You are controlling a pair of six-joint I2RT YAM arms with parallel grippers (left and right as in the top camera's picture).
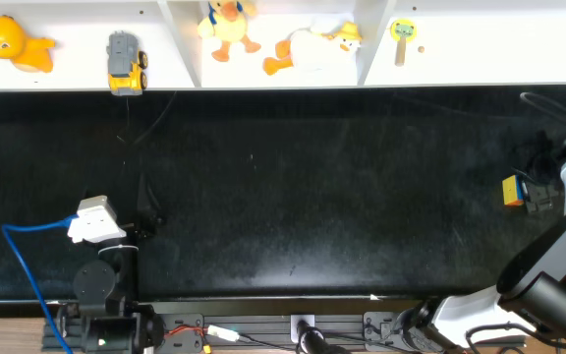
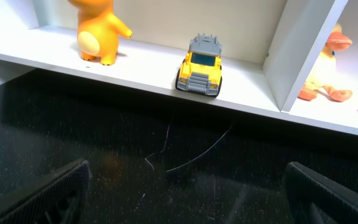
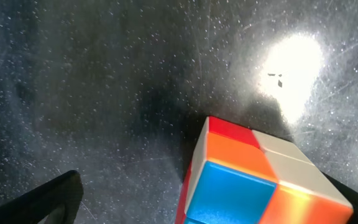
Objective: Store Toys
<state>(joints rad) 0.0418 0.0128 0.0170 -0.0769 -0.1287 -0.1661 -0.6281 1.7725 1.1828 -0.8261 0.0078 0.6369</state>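
Observation:
A multicoloured cube (image 3: 253, 177) of red, orange, blue and white lies on the black table, also seen at the far right as the cube (image 1: 511, 190). My right gripper (image 3: 197, 208) is low around it and open: one finger stands far off, and the cube sits close to the other. In the top view the right gripper (image 1: 537, 194) is just right of the cube. My left gripper (image 2: 185, 193) is open and holds nothing; it hangs over the table facing the shelf with the yellow truck (image 2: 201, 65). The left gripper (image 1: 147, 218) is at the table's left.
The white shelf (image 1: 283, 81) runs along the far edge, split by dividers. It holds an orange duck toy (image 1: 16, 42), the yellow truck (image 1: 126, 63), a yellow plush duck (image 1: 228, 28), a white plush duck (image 1: 312, 47) and a small yellow rattle (image 1: 402, 37). A blue cable (image 1: 28, 270) trails by the left arm.

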